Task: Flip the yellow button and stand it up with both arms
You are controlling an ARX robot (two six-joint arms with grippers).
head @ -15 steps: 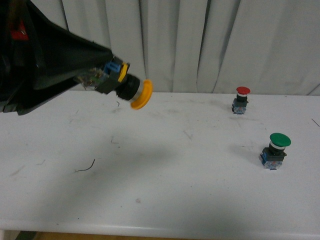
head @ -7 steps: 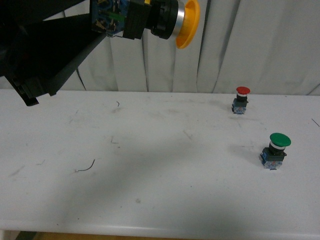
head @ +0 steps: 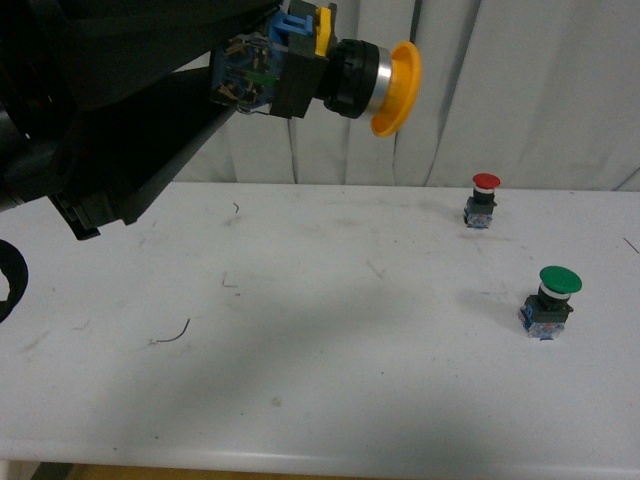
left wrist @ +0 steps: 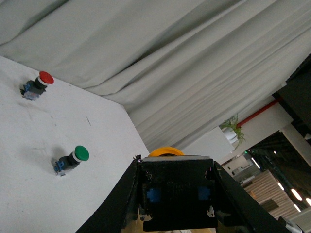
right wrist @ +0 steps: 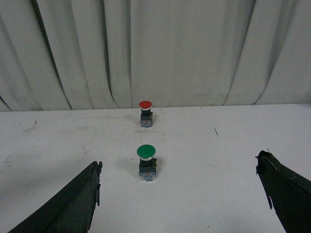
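Observation:
The yellow button (head: 345,75) hangs high above the white table (head: 320,380) in the front view, lying sideways with its yellow cap (head: 398,88) pointing right and its blue-black base toward the arm. My left gripper (head: 250,75) is shut on that base. In the left wrist view the black base (left wrist: 177,194) fills the space between the jaws, with the yellow cap's rim (left wrist: 165,152) just beyond. My right gripper (right wrist: 179,194) is open wide over the table with nothing between its fingers; it does not show in the front view.
A red-capped button (head: 483,199) stands upright at the back right of the table, and a larger green-capped button (head: 552,301) stands nearer on the right. Both also show in the right wrist view, the red button (right wrist: 145,113) and the green button (right wrist: 146,162). Grey curtains hang behind.
My left gripper has lifted the yellow button from just above the table's back edge to high up near the camera; over the last half second it shifted slightly right and down.

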